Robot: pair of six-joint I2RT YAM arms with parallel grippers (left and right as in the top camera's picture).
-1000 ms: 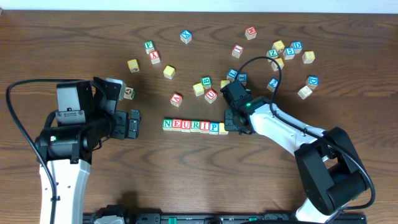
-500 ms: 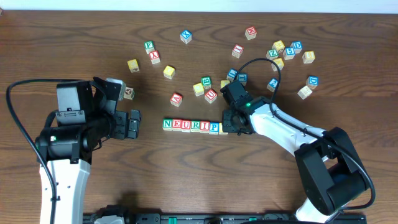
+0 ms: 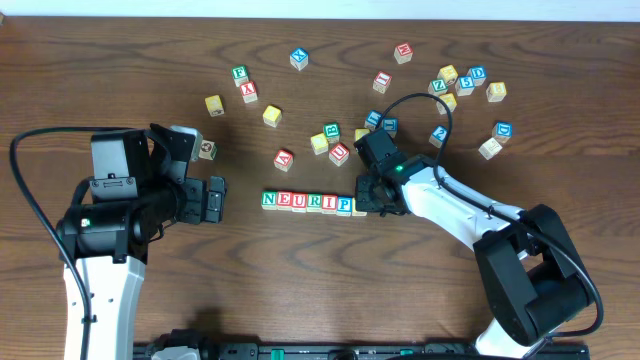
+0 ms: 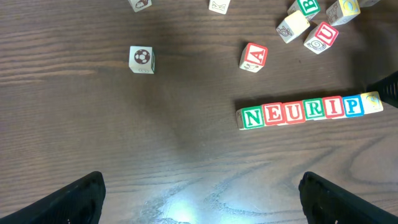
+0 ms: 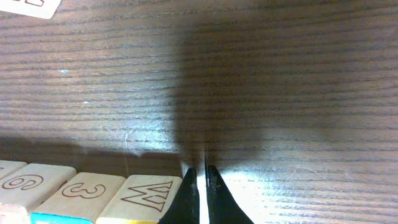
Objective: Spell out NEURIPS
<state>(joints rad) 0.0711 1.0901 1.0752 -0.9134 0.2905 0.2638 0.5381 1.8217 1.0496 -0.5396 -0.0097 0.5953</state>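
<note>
Six cubes reading N, E, U, R, I, P stand in a straight row (image 3: 306, 202) at the table's middle, and the left wrist view shows the same row (image 4: 301, 111). A yellow-bordered cube (image 4: 372, 101) closes its right end; I cannot read its top letter. My right gripper (image 3: 368, 206) is down at that end, shut with nothing between its fingers. In the right wrist view its fingertips (image 5: 199, 190) rest beside the end cube's W-marked side (image 5: 149, 194). My left gripper (image 3: 222, 198) hovers open left of the N cube (image 3: 269, 200), fingers (image 4: 81, 199) spread wide above bare wood.
Loose cubes lie behind the row: a red A (image 3: 284, 158), a red U (image 3: 339, 153), a green B (image 3: 331, 131) and a cluster at the back right (image 3: 460, 85). A football-picture cube (image 3: 206, 149) sits by my left arm. A black cable (image 3: 430, 100) loops over the right arm.
</note>
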